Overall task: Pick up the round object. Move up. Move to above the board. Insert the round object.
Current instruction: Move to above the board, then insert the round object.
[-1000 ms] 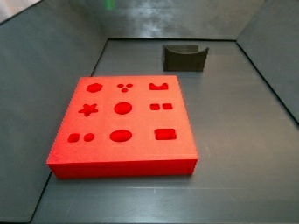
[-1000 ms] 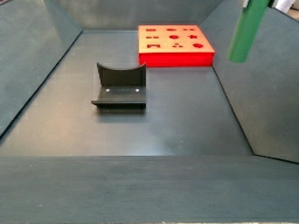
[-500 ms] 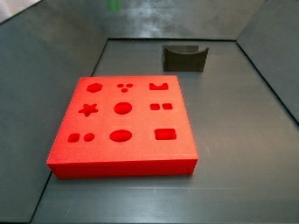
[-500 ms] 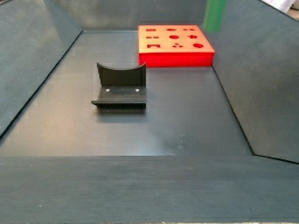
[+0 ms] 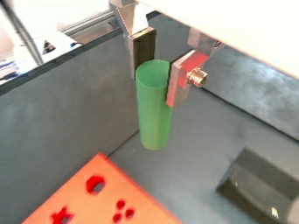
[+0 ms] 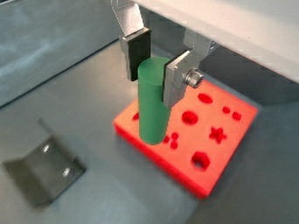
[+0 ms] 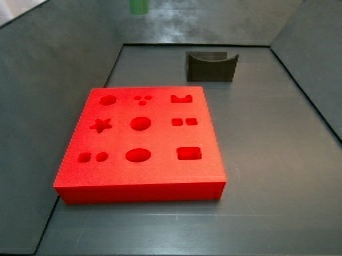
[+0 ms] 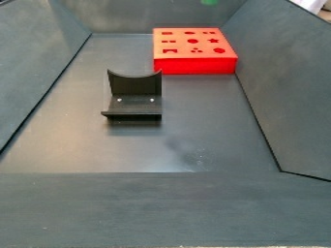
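Dark grey floor below; the gripper (image 6: 156, 59) hangs high, clamping the green peg (image 6: 152, 99) upright over the red board's (image 6: 225, 144) edge. Judged mid-transfer: next, line up above a round hole.

gripper (image 6: 158, 59) high above the floor, fingers either side of the round object (image 6: 152, 101), which hangs upright from it | board (image 6: 193, 131) flat on the floor below the gripper, partly under the peg's lower end | fixture (image 6: 44, 164) on the floor, well apart from the board
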You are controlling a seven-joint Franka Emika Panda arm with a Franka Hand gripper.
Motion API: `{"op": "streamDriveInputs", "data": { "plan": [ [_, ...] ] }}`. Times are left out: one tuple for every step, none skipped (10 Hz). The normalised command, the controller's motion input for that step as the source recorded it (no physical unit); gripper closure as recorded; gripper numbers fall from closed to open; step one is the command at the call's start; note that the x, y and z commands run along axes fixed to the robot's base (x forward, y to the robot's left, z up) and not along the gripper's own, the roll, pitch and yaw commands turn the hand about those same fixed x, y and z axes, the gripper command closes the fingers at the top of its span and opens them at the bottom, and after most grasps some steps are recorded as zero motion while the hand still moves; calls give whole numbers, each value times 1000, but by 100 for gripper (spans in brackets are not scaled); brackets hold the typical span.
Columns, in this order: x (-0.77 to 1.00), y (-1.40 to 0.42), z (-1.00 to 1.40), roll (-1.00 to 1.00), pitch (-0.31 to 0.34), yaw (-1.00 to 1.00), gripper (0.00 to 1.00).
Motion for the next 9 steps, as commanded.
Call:
{"op": "streamDriveInputs", "data": {
  "plan": [
    [395, -1000, 245, -9, 115, 4, 100],
    [413, -1000, 248, 11, 118, 2, 100],
    [429, -1000, 250, 13, 117, 9, 100],
    [464, -1000, 249, 33, 132, 7, 100],
    [395, -790, 198, 51, 133, 12, 100],
    [295, -521, 126, 76, 137, 11, 100],
    [187, -268, 69, 75, 119, 10, 100],
    [127, -172, 46, 70, 97, 9, 100],
    [0, 0, 0, -6, 0, 0, 100]
  ]
}}
